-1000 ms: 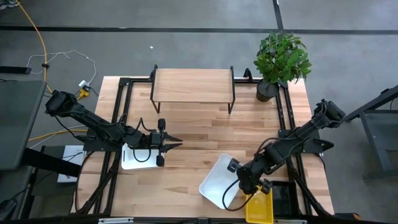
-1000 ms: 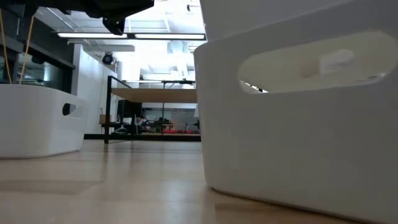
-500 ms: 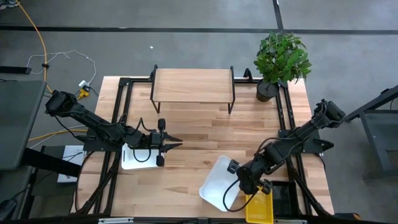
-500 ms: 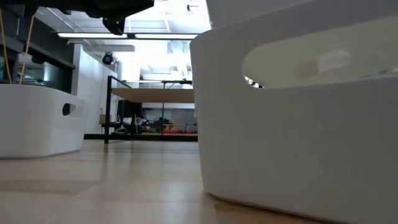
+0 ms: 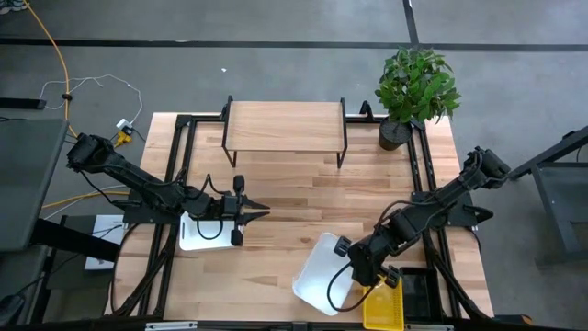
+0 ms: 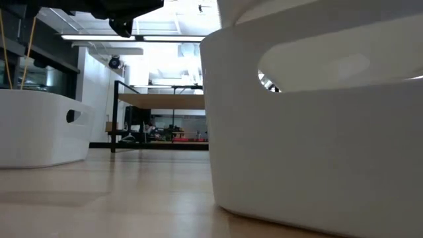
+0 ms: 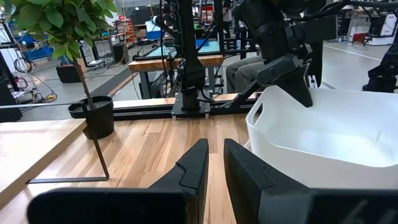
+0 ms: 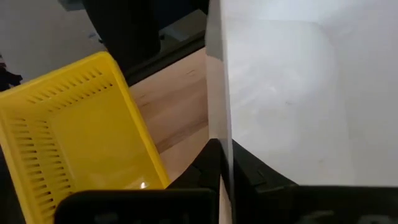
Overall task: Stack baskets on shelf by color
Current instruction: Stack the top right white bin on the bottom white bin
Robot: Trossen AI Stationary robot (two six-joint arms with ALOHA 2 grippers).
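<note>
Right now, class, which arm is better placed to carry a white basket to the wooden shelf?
The right: its gripper is already shut on the rim of the white plastic basket. The left gripper holds nothing, pointing level out past the other white basket.

Your overhead picture is evenly lit and sharp, with only short, soft shadows under the shelf and the plant. At table height you get blown-out ceiling lights behind, and the near white basket is soft with closeness, its wall glowing pale. In your right wrist view the white basket wall is washed out and blurred, while the yellow basket stays bright and fairly crisp.
</note>
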